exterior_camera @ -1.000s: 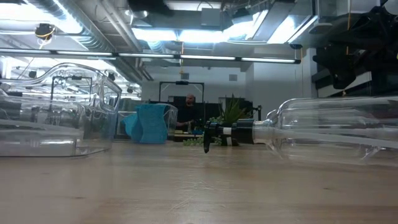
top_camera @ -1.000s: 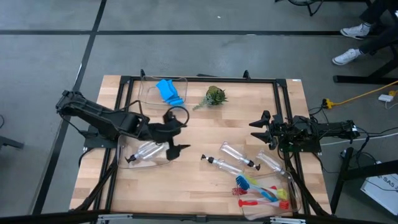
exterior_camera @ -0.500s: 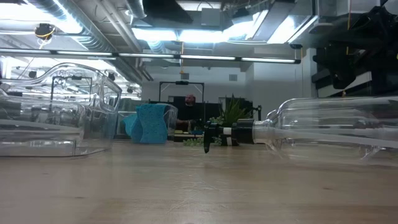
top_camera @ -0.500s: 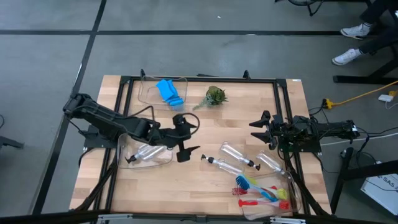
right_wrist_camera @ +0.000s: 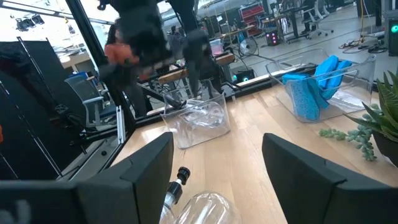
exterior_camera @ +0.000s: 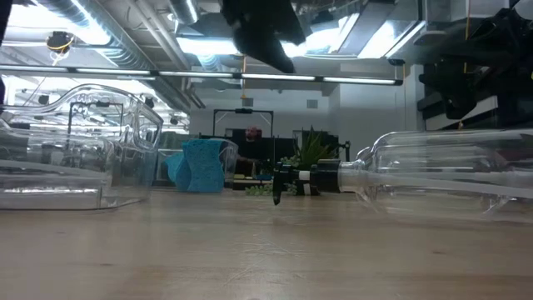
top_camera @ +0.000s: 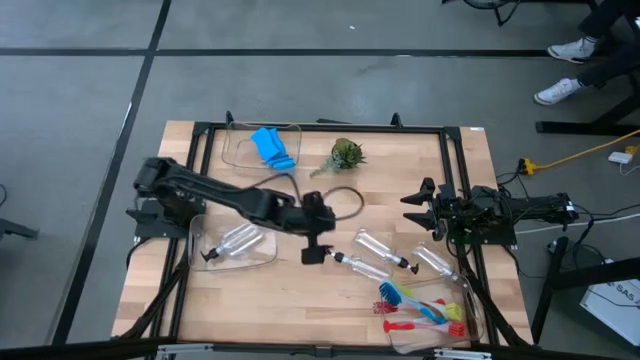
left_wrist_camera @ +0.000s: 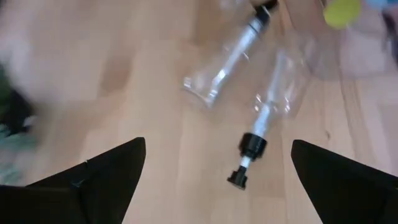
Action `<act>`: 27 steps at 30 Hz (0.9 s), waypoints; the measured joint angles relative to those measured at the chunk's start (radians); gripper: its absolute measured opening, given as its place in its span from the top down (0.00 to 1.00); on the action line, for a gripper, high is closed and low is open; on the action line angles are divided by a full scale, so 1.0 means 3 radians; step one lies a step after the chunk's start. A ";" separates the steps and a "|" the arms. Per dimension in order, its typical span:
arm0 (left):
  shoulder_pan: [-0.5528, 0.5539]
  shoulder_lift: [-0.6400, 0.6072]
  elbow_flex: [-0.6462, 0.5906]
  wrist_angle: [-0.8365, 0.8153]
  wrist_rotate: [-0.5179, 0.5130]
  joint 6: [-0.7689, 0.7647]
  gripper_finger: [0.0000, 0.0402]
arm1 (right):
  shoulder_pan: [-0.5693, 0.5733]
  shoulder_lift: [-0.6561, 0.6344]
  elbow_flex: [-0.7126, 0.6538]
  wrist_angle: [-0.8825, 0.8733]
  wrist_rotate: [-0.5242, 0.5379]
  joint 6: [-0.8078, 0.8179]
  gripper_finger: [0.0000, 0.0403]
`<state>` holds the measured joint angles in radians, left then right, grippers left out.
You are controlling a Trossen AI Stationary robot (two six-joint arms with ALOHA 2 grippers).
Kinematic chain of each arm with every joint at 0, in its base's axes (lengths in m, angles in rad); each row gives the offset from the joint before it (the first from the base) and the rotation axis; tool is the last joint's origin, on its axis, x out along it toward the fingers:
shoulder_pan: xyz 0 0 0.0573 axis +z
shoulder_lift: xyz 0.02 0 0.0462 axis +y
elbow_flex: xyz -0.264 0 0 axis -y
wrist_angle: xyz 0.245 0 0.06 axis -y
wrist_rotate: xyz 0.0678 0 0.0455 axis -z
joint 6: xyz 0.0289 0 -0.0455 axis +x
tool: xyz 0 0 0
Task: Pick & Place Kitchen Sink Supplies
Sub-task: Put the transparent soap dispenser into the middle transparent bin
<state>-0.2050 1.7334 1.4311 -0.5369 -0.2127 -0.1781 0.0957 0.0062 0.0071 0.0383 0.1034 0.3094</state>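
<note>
**Operator:** Clear plastic is what I'm chasing. Going left to right across the pale wooden worktop [top_camera: 300,290]: a clear rectangular plastic bin [top_camera: 236,247] on the left holds one small clear plastic bottle [top_camera: 232,241], and a second clear bin [top_camera: 262,146] at the far edge holds the blue rectangular sponge [top_camera: 271,147], with a small green plant sprig [top_camera: 345,154] beside it.

**Observer:** And your left gripper?

**Operator:** My left gripper [top_camera: 316,240] is out near the middle, fingers spread wide and holding nothing. Just to its right lies the nearest clear pump bottle with the black top [top_camera: 358,265]. From the left wrist view that bottle [left_wrist_camera: 267,118] sits between my two fingers, black pump end towards me.

**Observer:** Which way does it lie?

**Operator:** Its long axis runs roughly along my line of reach, slanting slightly, so I judge the fingers should straddle it across the body. A second loose bottle [top_camera: 384,250] lies close beside it, which could get nudged.

**Observer:** And the right side?

**Operator:** My right gripper [top_camera: 425,210] waits at the right edge, partly open and empty, well apart from the target. My left arm is plainly nearer. The red, blue and yellow-green long-handled brushes [top_camera: 425,311] lie at the near right corner.
</note>
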 joint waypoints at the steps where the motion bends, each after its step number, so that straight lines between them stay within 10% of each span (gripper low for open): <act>1: 0.0002 0.0090 0.0055 -0.0031 0.0056 0.0134 0.01 | 0.0001 -0.0001 0.0000 0.0000 0.0000 -0.0001 0.39; 27: -0.0064 0.1116 0.0338 0.0180 0.0602 0.1274 0.01 | 0.0000 0.0000 -0.0001 0.0000 0.0000 0.0000 0.39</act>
<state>-0.2241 2.0682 1.5326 -0.4828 -0.0321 0.2040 0.0956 0.0063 0.0067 0.0383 0.1036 0.3095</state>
